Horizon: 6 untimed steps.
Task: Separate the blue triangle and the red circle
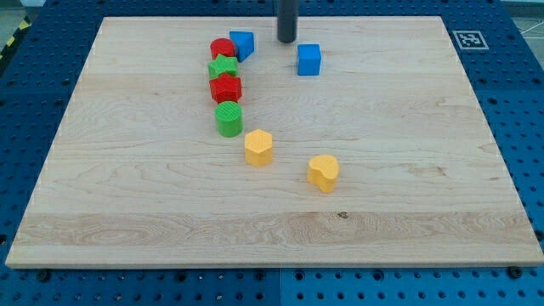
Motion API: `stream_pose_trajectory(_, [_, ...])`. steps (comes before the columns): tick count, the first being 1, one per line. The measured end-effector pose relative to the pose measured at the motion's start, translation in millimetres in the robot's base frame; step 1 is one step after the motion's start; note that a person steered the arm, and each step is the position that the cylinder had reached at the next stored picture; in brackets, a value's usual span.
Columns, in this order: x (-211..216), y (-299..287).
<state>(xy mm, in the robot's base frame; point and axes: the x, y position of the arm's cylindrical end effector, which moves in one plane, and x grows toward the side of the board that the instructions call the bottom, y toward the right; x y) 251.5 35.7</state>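
While my tip (286, 40) hovers jawless, blue triangle (243, 43) touching red circle (222, 48), grained wooden board (408, 170).

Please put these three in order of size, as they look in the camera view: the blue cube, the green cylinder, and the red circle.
1. Blue cube and green cylinder: they look about alike, and the cylinder is nearer the view's bottom, so I do not rank them.
2. Red circle: smallest, though the green star partly hides it.

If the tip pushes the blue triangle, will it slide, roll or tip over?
The blue triangle probably slides: it looks low and flat-sided. An off-centre push from my tip may turn it. It touches the red circle, so that could move too.
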Motion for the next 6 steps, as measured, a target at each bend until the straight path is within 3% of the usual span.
stream_pose_trajectory(2, [-15.1, -6.1])
stream_pose_trajectory(6, [-15.1, -116.7])
